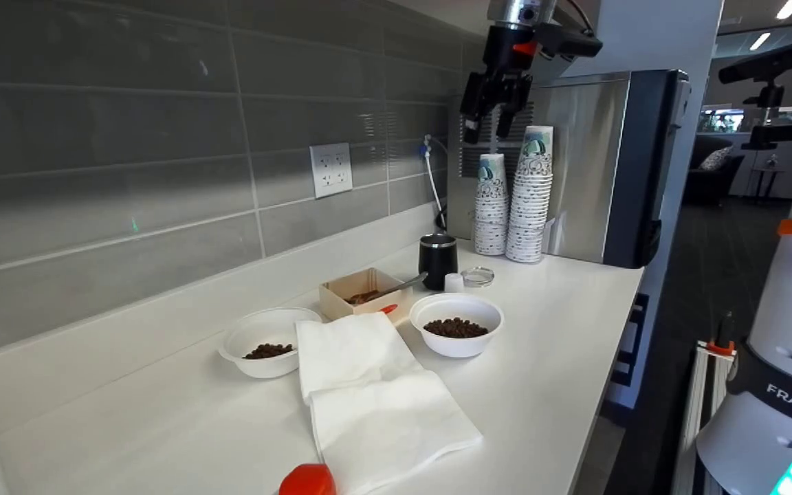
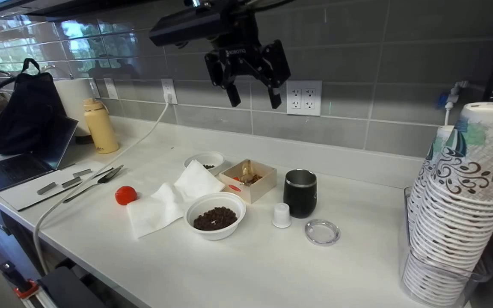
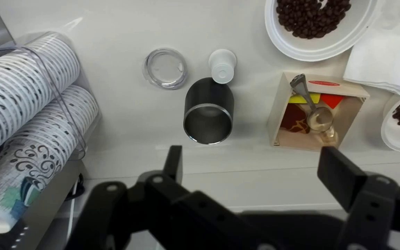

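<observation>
My gripper (image 1: 487, 130) is open and empty, high above the counter; its spread fingers also show in an exterior view (image 2: 255, 100) and in the wrist view (image 3: 251, 151). It touches nothing. Below it, a black cup (image 3: 209, 93) with a steel rim stands upright and uncovered. A small white pod (image 3: 223, 66) stands beside the cup, and a clear round lid (image 3: 165, 68) lies flat near both. A light wooden box (image 2: 263, 186) stands to one side. A metal spoon (image 3: 319, 119) and wrapped items lie in it, the spoon's handle leaning over its edge.
Two tall stacks of paper cups (image 1: 529, 199) stand in a clear holder by a steel machine (image 1: 581, 172). Two white bowls (image 2: 193, 209) (image 2: 186, 161) hold dark beans, with white napkins (image 1: 389, 419) between them. A red object (image 2: 126, 195), a cable and a laptop lie farther along.
</observation>
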Robot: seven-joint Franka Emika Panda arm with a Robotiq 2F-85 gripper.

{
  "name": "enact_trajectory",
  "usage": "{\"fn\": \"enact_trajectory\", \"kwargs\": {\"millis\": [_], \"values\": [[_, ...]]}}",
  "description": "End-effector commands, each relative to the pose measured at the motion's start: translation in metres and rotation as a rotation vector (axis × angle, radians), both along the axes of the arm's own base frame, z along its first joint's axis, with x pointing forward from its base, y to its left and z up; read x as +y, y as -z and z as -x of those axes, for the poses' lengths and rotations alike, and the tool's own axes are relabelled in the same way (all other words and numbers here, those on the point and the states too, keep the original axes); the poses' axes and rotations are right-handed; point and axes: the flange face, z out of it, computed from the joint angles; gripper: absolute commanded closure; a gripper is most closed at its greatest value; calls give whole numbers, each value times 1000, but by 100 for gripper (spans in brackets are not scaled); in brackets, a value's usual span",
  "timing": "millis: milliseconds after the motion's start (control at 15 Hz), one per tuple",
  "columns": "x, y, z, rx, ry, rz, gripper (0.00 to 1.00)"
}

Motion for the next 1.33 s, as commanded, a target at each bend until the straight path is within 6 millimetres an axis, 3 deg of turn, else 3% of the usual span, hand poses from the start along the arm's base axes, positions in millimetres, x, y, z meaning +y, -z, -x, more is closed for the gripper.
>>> {"fn": "enact_trajectory", "kwargs": {"millis": [0,200,800,1000,1267], "values": [[5,-32,51,-98,28,94,0],[5,-75,86,-193,43,171,0],[13,-239,189,-553,123,396,0],[6,-276,204,-649,139,463,0],[-20,-300,205,-769,97,480,0]]}}
